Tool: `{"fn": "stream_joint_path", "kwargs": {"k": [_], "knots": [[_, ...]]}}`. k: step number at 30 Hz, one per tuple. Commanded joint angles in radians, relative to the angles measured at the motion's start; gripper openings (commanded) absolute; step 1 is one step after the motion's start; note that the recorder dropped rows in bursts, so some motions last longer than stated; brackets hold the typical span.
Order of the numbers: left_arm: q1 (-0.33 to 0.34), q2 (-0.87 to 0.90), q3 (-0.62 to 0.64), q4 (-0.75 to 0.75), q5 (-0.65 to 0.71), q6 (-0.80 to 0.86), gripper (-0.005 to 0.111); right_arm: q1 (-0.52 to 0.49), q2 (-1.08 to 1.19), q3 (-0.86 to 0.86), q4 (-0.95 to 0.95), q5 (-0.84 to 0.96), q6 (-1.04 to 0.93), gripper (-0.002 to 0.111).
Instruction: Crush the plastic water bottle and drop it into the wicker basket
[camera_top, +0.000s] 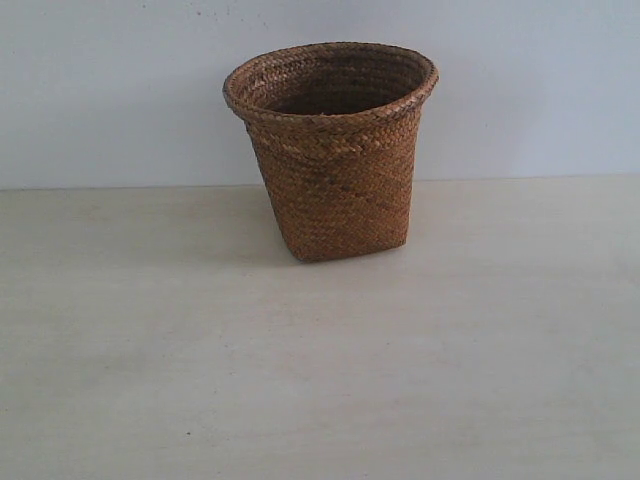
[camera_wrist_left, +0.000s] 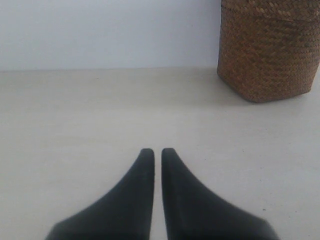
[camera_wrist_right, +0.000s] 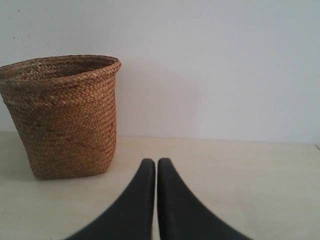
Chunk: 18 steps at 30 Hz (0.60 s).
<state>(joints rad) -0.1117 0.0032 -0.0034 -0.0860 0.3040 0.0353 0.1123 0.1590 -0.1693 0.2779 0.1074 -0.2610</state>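
Note:
The brown wicker basket (camera_top: 335, 150) stands upright at the back middle of the pale table, near the wall. Its inside below the rim is dark and hidden. The plastic water bottle is out of view in every frame. In the left wrist view my left gripper (camera_wrist_left: 157, 151) is shut, empty, well above bare table, with the basket (camera_wrist_left: 267, 50) ahead of it and off to one side. In the right wrist view my right gripper (camera_wrist_right: 156, 161) is shut with nothing held, and the basket (camera_wrist_right: 65, 115) stands ahead to its other side. Neither gripper shows in the exterior view.
A plain white wall (camera_top: 100, 90) runs behind the table (camera_top: 320, 380). In the right wrist view a table edge (camera_wrist_right: 316, 146) shows at the far side.

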Motion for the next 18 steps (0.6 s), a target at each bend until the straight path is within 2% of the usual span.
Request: {"fn": "stream_joint_path", "kwargs": {"k": [1, 5, 10, 18], "knots": [[0.003, -0.003, 0.003, 0.001, -0.001, -0.001, 0.004, -0.003, 0.003, 0.002, -0.055, -0.008, 0.057, 0.0], [0.003, -0.003, 0.003, 0.001, -0.001, -0.001, 0.004, -0.003, 0.003, 0.002, -0.211, -0.012, 0.274, 0.0], [0.003, -0.003, 0.003, 0.001, -0.001, -0.001, 0.004, -0.003, 0.003, 0.009, -0.208, 0.032, 0.287, 0.0], [0.003, -0.003, 0.003, 0.001, -0.001, -0.001, 0.004, -0.003, 0.003, 0.136, -0.203, 0.018, 0.292, 0.0]]}}
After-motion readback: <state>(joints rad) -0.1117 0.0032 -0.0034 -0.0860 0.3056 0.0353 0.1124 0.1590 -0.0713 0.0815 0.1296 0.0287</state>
